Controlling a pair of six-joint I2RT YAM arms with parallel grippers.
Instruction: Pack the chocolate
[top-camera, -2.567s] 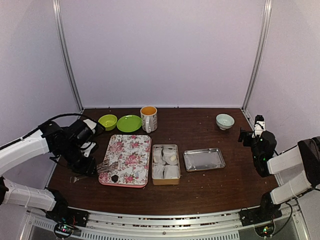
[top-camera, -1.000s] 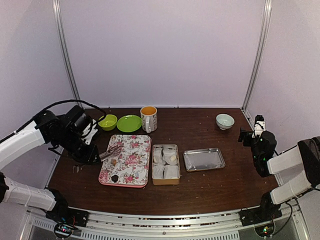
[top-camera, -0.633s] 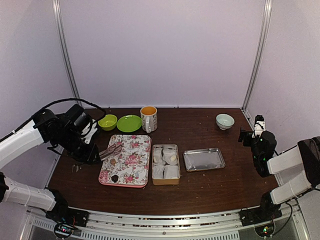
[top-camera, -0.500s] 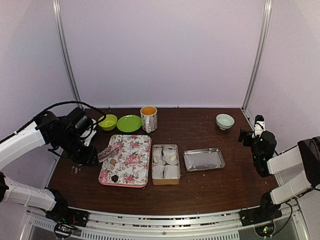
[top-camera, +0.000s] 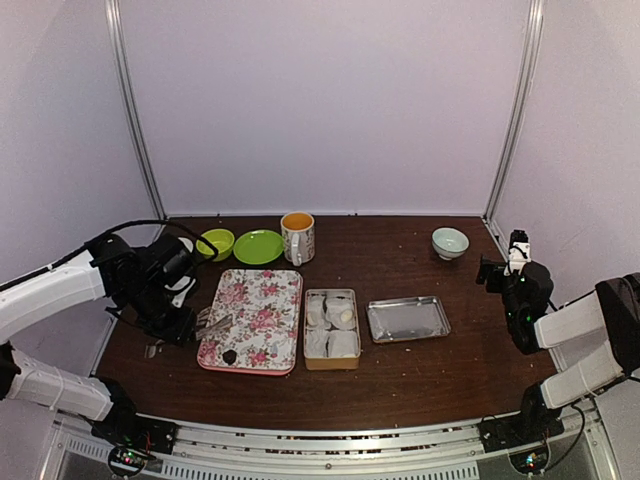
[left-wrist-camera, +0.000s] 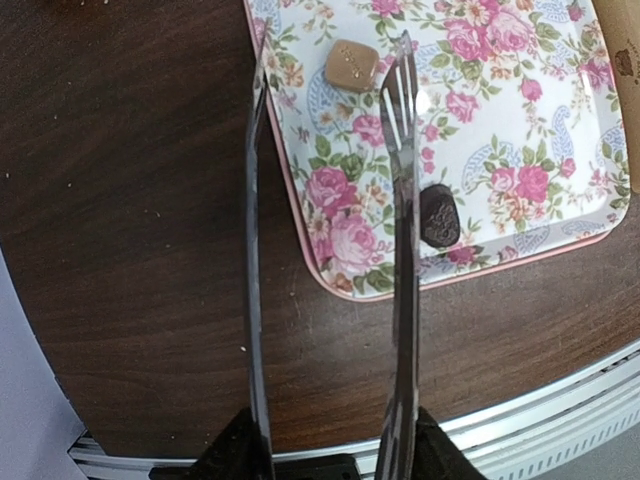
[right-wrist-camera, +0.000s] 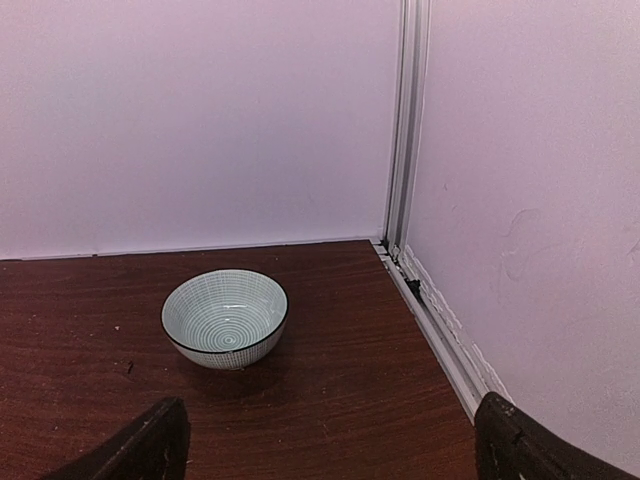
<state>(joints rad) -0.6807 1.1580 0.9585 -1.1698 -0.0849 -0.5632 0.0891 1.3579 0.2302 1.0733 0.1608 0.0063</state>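
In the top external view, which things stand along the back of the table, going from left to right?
Yellow-green bowl → green plate → mug → pale striped bowl.

Between the left gripper's metal fingers (left-wrist-camera: 402, 200) lies a white tray (left-wrist-camera: 520, 110) patterned with pink roses, green leaves and blue paisley. Right of them sits the near-black chocolate (left-wrist-camera: 439, 216); at their tips, a tan caramel-coloured square (left-wrist-camera: 351, 66). Table (left-wrist-camera: 120, 200): dark brown wood.

chocolate (left-wrist-camera: 439, 216) on tray's (left-wrist-camera: 520, 120) near-left corner, tin (top-camera: 331, 329) right of tray
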